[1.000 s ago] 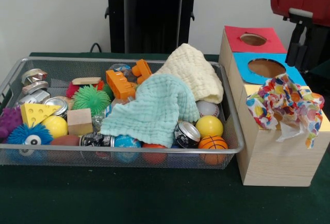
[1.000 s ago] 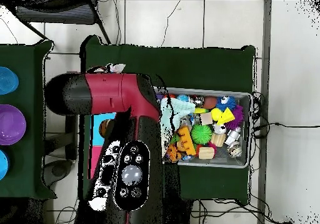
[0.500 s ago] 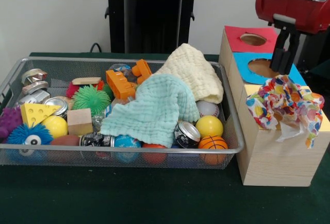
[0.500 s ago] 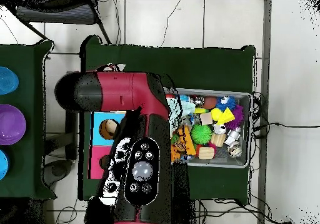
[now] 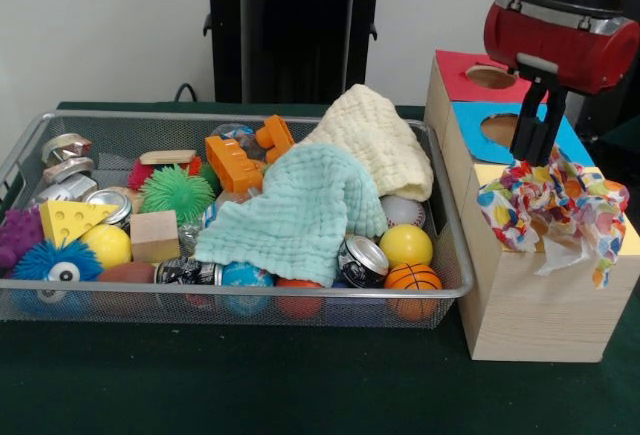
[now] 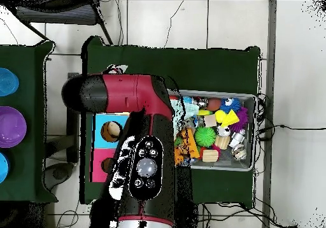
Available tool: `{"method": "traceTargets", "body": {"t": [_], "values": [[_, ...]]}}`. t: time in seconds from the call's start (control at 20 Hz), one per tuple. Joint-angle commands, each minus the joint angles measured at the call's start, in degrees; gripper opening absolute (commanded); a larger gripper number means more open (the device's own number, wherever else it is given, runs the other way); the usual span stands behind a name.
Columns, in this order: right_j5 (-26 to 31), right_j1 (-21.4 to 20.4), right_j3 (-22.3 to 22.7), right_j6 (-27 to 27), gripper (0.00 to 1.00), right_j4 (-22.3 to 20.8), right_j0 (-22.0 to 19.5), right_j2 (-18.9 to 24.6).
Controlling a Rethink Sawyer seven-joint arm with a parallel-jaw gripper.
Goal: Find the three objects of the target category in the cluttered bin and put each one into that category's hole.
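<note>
Mesh bin (image 5: 440, 290) holding two cloths, wooden box (image 5: 530, 315) with two visible holes, gripper (image 5: 535, 140) state unclear

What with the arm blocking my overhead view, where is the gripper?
Observer: In the front view the gripper hangs above the box, by the blue hole.
Operator: Is the patterned cloth in a hole?
Observer: No. The patterned cloth lies draped over the box's yellow end, outside it.
Operator: Any other cloths in the bin?
Observer: Two in the bin: a green cloth and a cream cloth, piled on the toys.
</note>
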Motion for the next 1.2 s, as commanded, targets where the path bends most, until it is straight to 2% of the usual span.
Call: {"method": "traceTargets", "body": {"t": [0.05, 0.75, 1.2], "values": [[-4.02, 3.93, 4.85, 5.33, 0.00, -0.59, -1.38, 1.54], [-8.71, 8.54, 2.57, 7.36, 0.00, 1.23, -0.57, 2.14], [-6.77, 6.40, 5.61, 5.14, 0.00, 3.24, -1.39, 4.89]]}}
